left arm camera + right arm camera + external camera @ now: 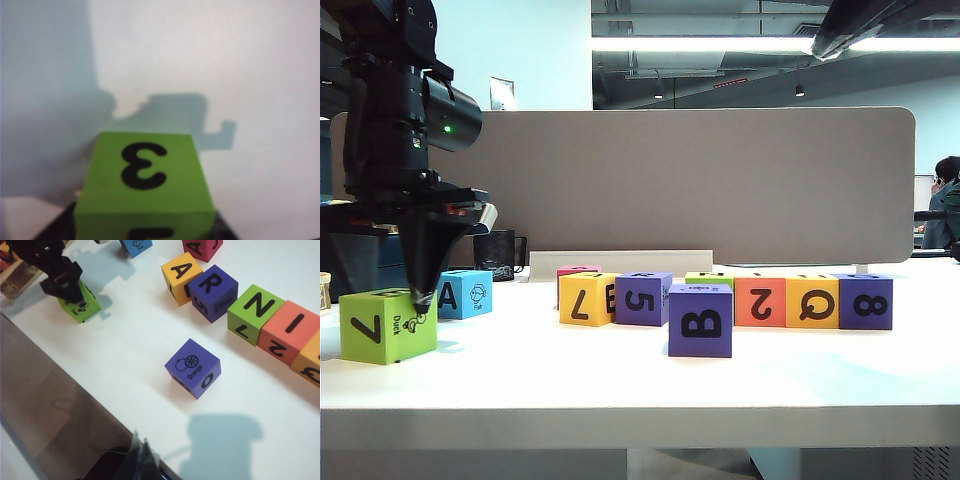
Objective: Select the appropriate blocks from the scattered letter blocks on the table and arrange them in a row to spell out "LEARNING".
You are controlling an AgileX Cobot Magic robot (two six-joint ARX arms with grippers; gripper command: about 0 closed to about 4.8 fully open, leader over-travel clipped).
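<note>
The letter blocks are matte, sharp-edged cubes of one size, each face printed in bold black; they sit on a smooth white tabletop [620,370] with a thick front edge, backed by a grey-brown partition panel [720,180] with rounded corners.

At the left of the exterior view stands a lime green block [387,325] showing a 7 on its front, a small duck drawing on its side and (seen from the left wrist) a 3 on top [144,185]. The left gripper [422,290] comes straight down onto it; its dark fingers sit on either side of the cube's upper part, jaws partly apart around it, though whether they actually press the faces I cannot tell.

Just behind it lies a blue block [465,293] marked A. Further right a row runs across the tabletop: a yellow block [587,298], a purple block marked 5 [642,297], an orange-red block [760,301], a yellow block with Q [812,301], a purple block with 8 [865,301]; a lime green block [256,312] stands in that row too. The purple cube marked B [700,320] sits alone in front of the row.

The right gripper [142,457] hangs above the near edge of the tabletop, touching nothing; only a dark sliver shows, but its jaws are shut.
</note>
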